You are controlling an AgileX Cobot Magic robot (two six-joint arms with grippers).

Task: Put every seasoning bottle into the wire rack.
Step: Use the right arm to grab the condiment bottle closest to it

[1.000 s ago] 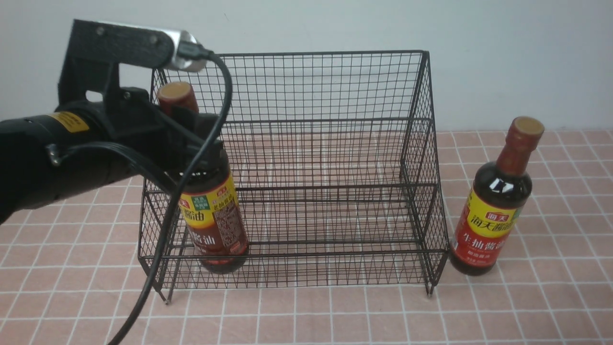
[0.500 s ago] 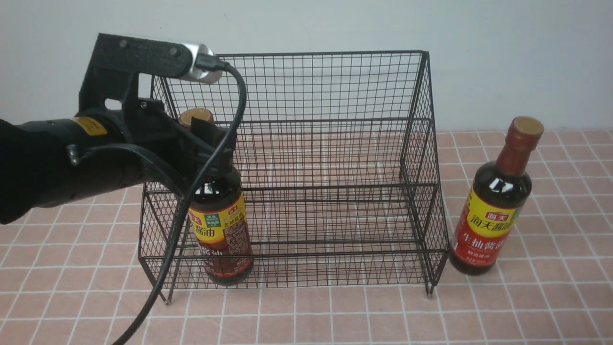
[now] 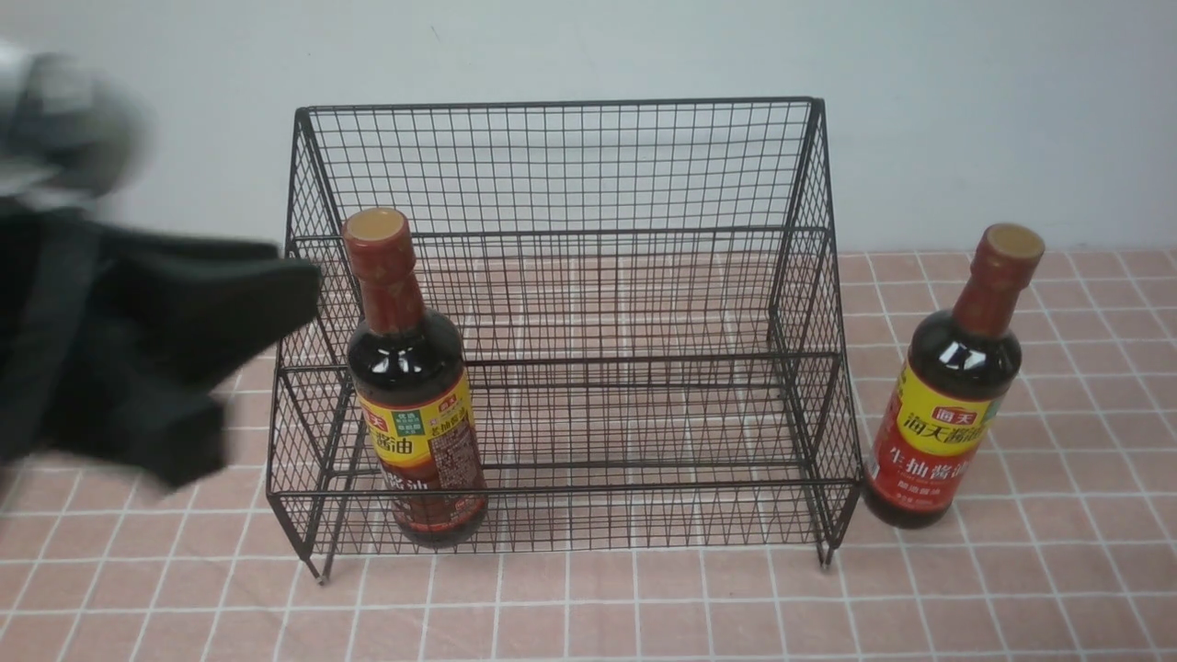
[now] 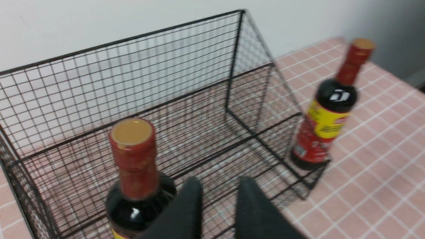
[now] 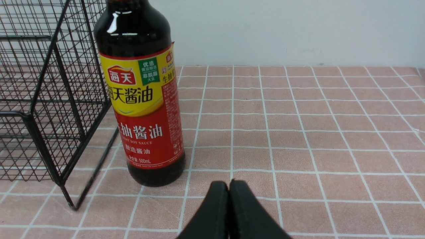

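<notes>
Two end effectors hold nothing. The right end effector (image 5: 229, 191) is pinched closed low over the bench (image 5: 332, 132), near the red-band bottle (image 5: 142, 99), which stands just outside the wire rack (image 3: 644, 515), on its right side. The left end effector (image 4: 219, 184) has its fingers a little apart. The brown-band bottle (image 3: 405, 359) stands upright inside the rack, at its left front.

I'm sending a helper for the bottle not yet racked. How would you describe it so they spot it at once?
Find the dark wire rack on the pink tiled table. Just outside its right wall, standing on the tiles, is a soy-sauce bottle. Its lower label is red, while the bottle inside the rack has a brown one.
</notes>
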